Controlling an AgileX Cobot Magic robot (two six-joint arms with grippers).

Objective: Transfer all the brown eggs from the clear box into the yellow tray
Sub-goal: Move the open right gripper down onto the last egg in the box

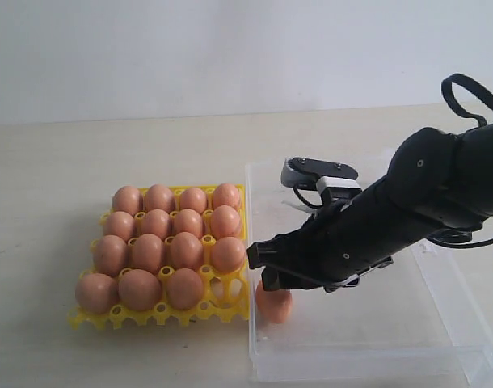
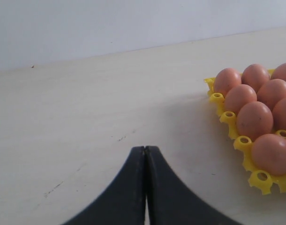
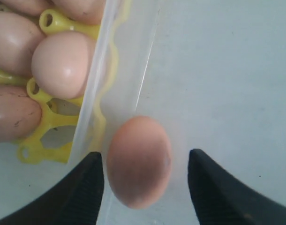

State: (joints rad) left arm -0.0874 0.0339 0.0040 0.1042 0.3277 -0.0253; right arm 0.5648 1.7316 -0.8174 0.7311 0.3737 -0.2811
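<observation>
Though beside box wall (image 3: 92, 86), egg (image 3: 139, 161) loose

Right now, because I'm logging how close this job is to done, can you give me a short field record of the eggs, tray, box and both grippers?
tray eggs: fifteen, in yellow tray
empty cup: one, corner beside clear box
last egg: on box floor, by the wall facing the tray
right gripper: open, jaws either side of last egg
left gripper: shut, over bare table
</observation>
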